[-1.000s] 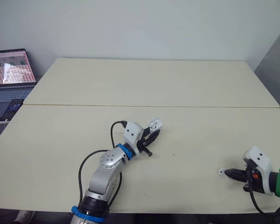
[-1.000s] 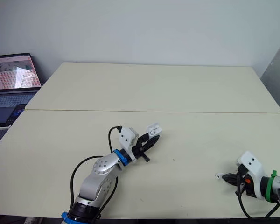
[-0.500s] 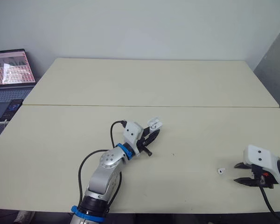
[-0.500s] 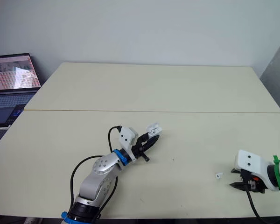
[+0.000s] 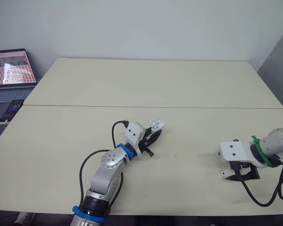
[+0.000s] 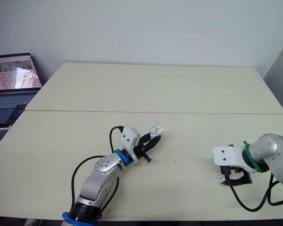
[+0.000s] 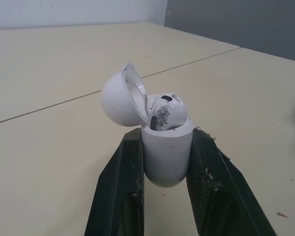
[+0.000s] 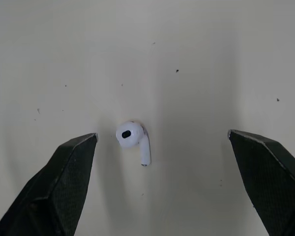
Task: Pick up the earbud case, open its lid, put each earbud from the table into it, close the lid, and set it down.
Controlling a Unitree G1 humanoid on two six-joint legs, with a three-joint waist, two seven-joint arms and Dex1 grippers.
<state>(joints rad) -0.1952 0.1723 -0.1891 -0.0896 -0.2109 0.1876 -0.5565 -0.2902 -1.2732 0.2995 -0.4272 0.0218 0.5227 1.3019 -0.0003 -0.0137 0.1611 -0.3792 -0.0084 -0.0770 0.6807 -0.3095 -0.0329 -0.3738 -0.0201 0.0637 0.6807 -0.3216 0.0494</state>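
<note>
- Step in hand, as I judge it: fetching the second earbud. The lid is already up and one bud is in the case, so one insertion, the closing and the set-down remain.
- My left tool (image 5: 152,138) is clenched on the case (image 7: 167,157), one finger against each flank, holding it off the tabletop (image 5: 179,89) near the middle of the near half.
- The case is white and rounded, and it stands roughly upright in the grip. Its lid (image 7: 119,102) is tipped back on the hinge, hollow side showing.
- The seated bud (image 7: 167,109) sits in the case mouth, head up, with dark smudging on it. I cannot tell whether it is fully home in its well.
- My right tool (image 8: 162,133) is released, fingers (image 8: 64,177) spread wide, pointing down at the tabletop well apart from the case.
- The loose bud (image 8: 132,138) lies flat between those fingers, touching neither and nearer one than the other. It is white, its round head shows a dark opening, and its short stem trails off to one side.
- Next move, as I judge it: centre the tool over the bud, come down, and close gently across the head or stem.
- The bud is small, smooth and low, so I expect it may skid or flip if one finger arrives first.
- After that it must go to the case stem first, into the free well.
</note>
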